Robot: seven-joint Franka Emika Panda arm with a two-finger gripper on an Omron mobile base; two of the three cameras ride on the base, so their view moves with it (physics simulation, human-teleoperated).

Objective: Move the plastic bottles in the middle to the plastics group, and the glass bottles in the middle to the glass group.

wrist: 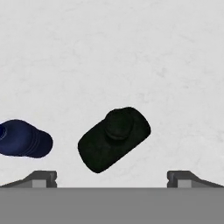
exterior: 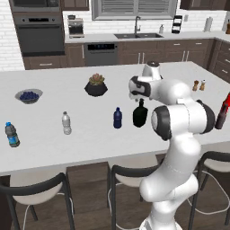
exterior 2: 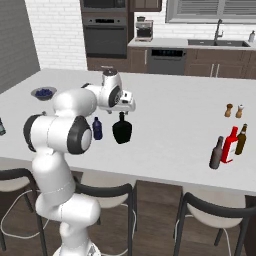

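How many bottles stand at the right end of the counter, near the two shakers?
3: a red bottle in the middle, a dark bottle close on its left, and a brown bottle close on its right, slightly behind. No other bottle seems hidden behind them.

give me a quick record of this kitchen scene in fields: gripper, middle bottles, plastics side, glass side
gripper: gripper open, above the black bottle, holding nothing
middle bottles: navy bottle and black bottle upright side by side on the counter
plastics side: clear water bottle, blue-label bottle
glass side: red bottle with two dark brown bottles beside it
nearby: two small shakers
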